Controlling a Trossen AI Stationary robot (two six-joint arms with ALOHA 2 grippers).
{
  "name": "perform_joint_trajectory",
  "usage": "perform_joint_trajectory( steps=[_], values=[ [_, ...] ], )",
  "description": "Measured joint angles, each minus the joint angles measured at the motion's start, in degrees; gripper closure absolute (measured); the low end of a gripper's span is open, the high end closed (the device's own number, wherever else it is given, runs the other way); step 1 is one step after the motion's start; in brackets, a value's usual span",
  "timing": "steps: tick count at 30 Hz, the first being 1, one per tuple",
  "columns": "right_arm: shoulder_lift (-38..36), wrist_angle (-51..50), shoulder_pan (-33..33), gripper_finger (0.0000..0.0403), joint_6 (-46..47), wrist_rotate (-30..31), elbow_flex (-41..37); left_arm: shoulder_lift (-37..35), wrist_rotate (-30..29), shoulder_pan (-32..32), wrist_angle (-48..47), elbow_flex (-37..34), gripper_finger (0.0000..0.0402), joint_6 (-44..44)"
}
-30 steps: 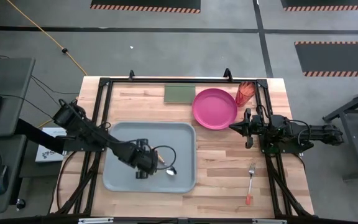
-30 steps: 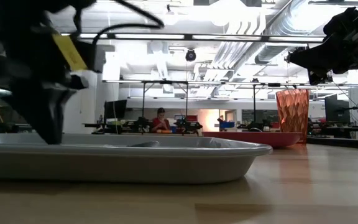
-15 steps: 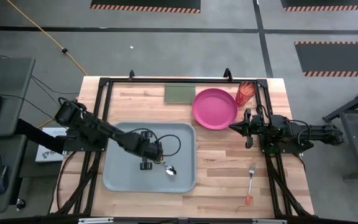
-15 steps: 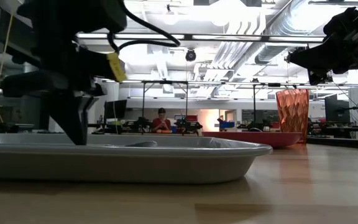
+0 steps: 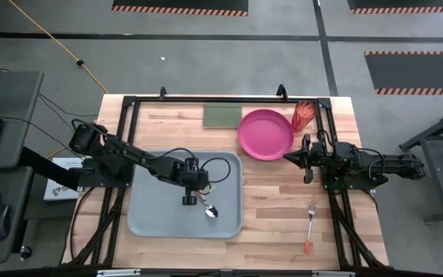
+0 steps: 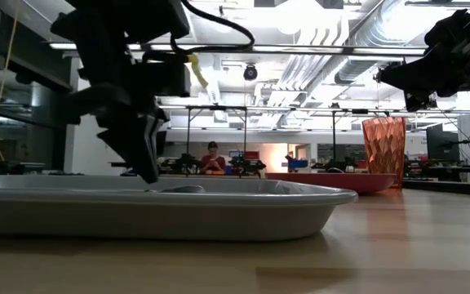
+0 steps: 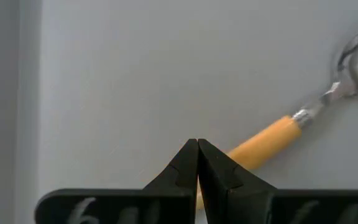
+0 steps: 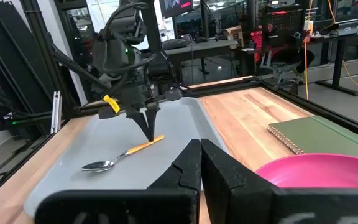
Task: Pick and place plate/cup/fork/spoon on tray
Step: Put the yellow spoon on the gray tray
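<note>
The orange-handled spoon (image 5: 206, 205) lies flat in the grey-blue tray (image 5: 148, 215), with its bowl toward the near right. My left gripper (image 5: 188, 194) is shut and points down at the free end of the spoon's handle (image 7: 260, 146). The magenta plate (image 5: 266, 133) and the red-orange cup (image 5: 304, 115) stand on the table at the far right. The red-handled fork (image 5: 311, 225) lies on the table at the near right. My right gripper (image 5: 285, 157) is shut and empty, raised beside the plate's near right rim. My left gripper comes from above with its fingers shut, and their tips (image 8: 148, 134) stand at the free end of the spoon's handle (image 8: 156, 140). I cannot tell whether they touch it. The spoon lies flat on the tray floor.
A flat green rectangle (image 5: 221, 115) lies at the far edge, left of the plate. A dark frame (image 5: 129, 104) runs along the table's sides. Bare wood (image 5: 271, 200) shows between the tray and the fork.
My left gripper has gone across the tray toward the table's right and far edges and has turned slightly, ending at the spoon's handle end. The spoon has stayed where it was. My right arm has kept still.
</note>
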Motion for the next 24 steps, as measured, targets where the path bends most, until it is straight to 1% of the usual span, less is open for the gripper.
perform_joint_trajectory(
  steps=[3, 7, 11, 13, 17, 24],
  values=[
    [0.0, 0.0, 0.0, 0.0402, 0.0, 0.0, 0.0, -2.5, 0.7, -0.3, -1.5, 0.0, 0.0401, -2.6],
    [0.0, 0.0, 0.0, 0.0402, 0.0, 0.0, 0.0, -4.2, 6.2, -1.8, -2.4, 0.0, 0.0401, -6.3],
    [0.0, 0.0, 0.0, 0.0402, 0.0, 0.0, 0.0, -3.2, 12.1, -3.1, -2.0, -0.3, 0.0401, -9.8],
    [0.0, 0.0, 0.0, 0.0402, 0.0, 0.0, 0.0, -1.8, 13.8, -3.5, -2.4, -1.2, 0.0401, -11.1],
    [0.0, 0.0, 0.0, 0.0402, 0.0, 0.0, 0.0, 0.7, 14.2, -3.4, -1.4, -2.3, 0.0401, -12.4],
    [0.0, 0.0, 0.0, 0.0402, 0.0, 0.0, 0.0, 1.3, 11.9, -2.1, 1.7, -2.3, 0.0401, -10.9]
  ],
)
